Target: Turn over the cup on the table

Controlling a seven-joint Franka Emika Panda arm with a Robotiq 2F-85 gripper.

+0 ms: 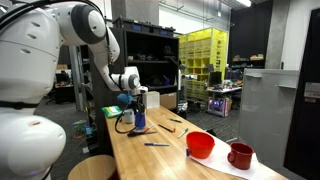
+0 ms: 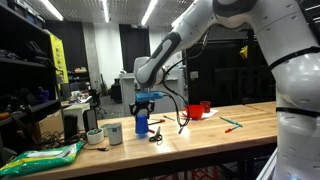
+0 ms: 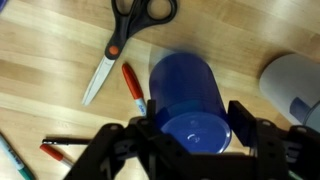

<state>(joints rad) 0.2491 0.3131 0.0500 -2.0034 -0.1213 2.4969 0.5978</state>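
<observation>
Two fingers (image 3: 243, 125) of the gripper (image 3: 195, 135) pinch the blue cup (image 3: 188, 95), just beside the scissors (image 3: 125, 35) lying on the table (image 3: 40, 40). They hide the cup's sides. A grey container (image 3: 295, 85), further from the scissors, is cut off at the edge.

Small blue cup held just above the light wood table

The cup (image 3: 188, 95) is smooth blue plastic with no handle. In both exterior views (image 1: 139, 118) (image 2: 142, 124) it hangs from the gripper just above the table (image 2: 215, 132), near one end of the long, narrow top. In the wrist view the end facing up looks like a flat, rimmed disc.
</observation>
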